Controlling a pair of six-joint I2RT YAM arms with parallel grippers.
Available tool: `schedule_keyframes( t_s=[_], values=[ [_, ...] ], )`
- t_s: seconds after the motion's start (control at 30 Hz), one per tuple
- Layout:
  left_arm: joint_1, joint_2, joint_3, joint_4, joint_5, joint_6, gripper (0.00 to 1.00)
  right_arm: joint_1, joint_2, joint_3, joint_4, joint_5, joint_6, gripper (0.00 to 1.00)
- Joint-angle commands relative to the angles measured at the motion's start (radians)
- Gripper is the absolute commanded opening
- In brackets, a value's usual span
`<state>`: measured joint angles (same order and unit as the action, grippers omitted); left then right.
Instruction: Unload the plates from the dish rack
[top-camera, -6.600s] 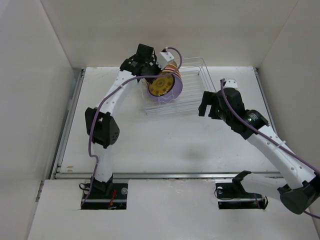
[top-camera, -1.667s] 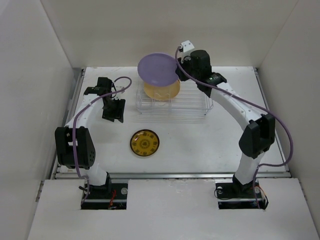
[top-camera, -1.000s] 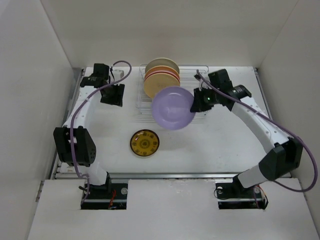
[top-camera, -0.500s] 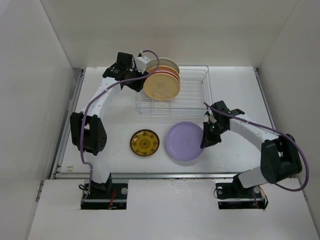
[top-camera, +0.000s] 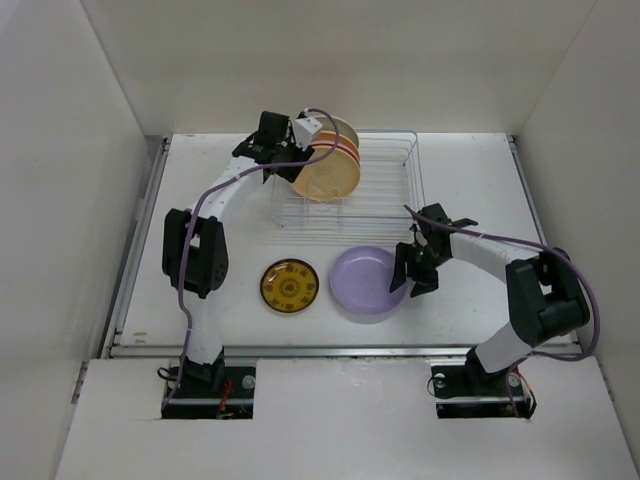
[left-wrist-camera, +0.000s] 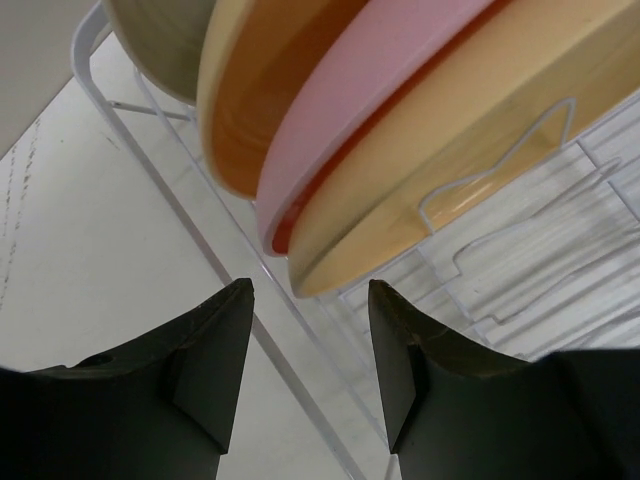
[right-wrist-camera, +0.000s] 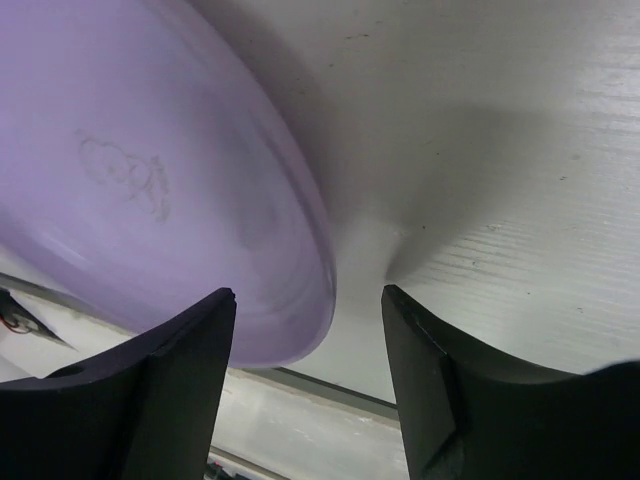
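The silver wire dish rack (top-camera: 385, 190) stands at the back middle and still holds upright plates: a tan-yellow one (top-camera: 325, 178) in front, with pink (left-wrist-camera: 370, 110), another tan-yellow (left-wrist-camera: 240, 100) and cream (left-wrist-camera: 160, 45) ones behind it. The lavender plate (top-camera: 368, 283) lies flat on the table, next to the small mustard-yellow patterned plate (top-camera: 289, 285). My left gripper (top-camera: 283, 160) is open just left of the racked plates' edges (left-wrist-camera: 310, 330). My right gripper (top-camera: 412, 268) is open at the lavender plate's right rim (right-wrist-camera: 300, 300), which lies between the jaws untouched.
White walls enclose the table on three sides. A metal rail (top-camera: 340, 350) runs along the near edge. The rack's right half holds only bare wire prongs (top-camera: 395, 170).
My right gripper has let go of the lavender plate, which now lies flat on the table. My left gripper has moved right, closer to the racked plates.
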<state>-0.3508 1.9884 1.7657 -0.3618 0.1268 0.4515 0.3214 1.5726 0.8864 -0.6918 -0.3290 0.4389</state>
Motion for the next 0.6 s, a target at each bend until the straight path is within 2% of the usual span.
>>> schedule_keyframes(
  t_s=[0.0,0.17,0.27,0.3,0.33,0.5,0.53,0.57],
  values=[
    [0.007,-0.011,0.058,0.066,-0.033,0.001,0.47,-0.005,-0.02,0.017,0.011,0.027,0.009,0.67],
    [0.007,0.022,0.067,0.066,-0.024,0.01,0.47,-0.005,-0.029,0.058,-0.009,0.027,-0.011,0.67],
    [0.007,0.046,0.087,0.066,-0.024,0.001,0.38,-0.005,-0.029,0.069,-0.02,0.036,-0.02,0.67],
    [0.007,0.046,0.087,0.066,-0.012,0.001,0.32,-0.005,-0.029,0.069,-0.031,0.045,-0.029,0.67],
    [0.007,0.046,0.087,0.066,-0.003,-0.01,0.3,-0.005,-0.029,0.069,-0.031,0.045,-0.029,0.67],
    [0.007,0.055,0.097,0.046,0.037,-0.03,0.28,-0.005,-0.029,0.079,-0.04,0.054,-0.039,0.67],
    [0.007,0.064,0.097,0.046,0.027,-0.03,0.26,-0.005,-0.029,0.088,-0.04,0.054,-0.039,0.67],
    [0.007,0.064,0.109,0.037,0.027,-0.03,0.18,-0.005,-0.029,0.088,-0.04,0.054,-0.039,0.67]
  ],
)
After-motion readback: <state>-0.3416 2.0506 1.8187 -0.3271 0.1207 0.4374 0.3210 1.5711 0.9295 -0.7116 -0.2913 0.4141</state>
